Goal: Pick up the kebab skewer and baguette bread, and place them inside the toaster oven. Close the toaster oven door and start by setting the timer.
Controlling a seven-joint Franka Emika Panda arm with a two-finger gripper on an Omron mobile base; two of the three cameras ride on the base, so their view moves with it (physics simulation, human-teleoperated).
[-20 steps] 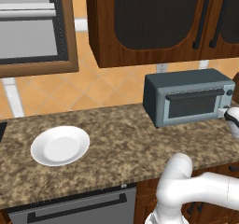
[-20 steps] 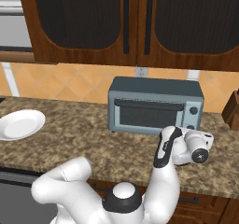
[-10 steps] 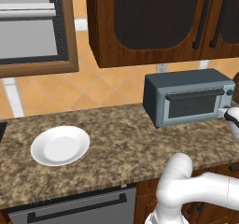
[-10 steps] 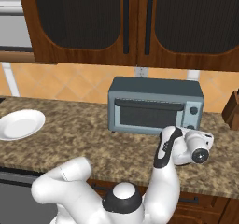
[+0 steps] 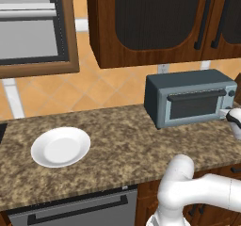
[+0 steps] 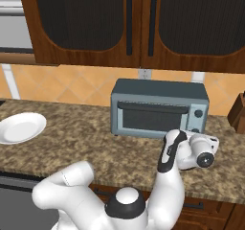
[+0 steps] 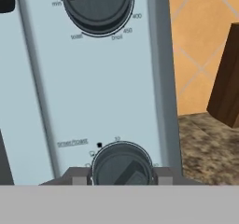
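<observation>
A: Left to right, what do you count?
B: One round white plate [image 5: 60,146] on the speckled counter [image 6: 91,138], one boxy blue-grey toaster oven [image 6: 159,108] at two o'clock, its door [image 6: 152,118] shut.
A: Fingers?
B: Your gripper [image 7: 122,175] pinches the lower of two round knobs [image 7: 122,164].

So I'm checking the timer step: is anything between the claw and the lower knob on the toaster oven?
Nothing visible. In the hand view the claw sits right at the lower knob on the toaster oven, its fingers flanking it. The toaster oven door is closed.
</observation>
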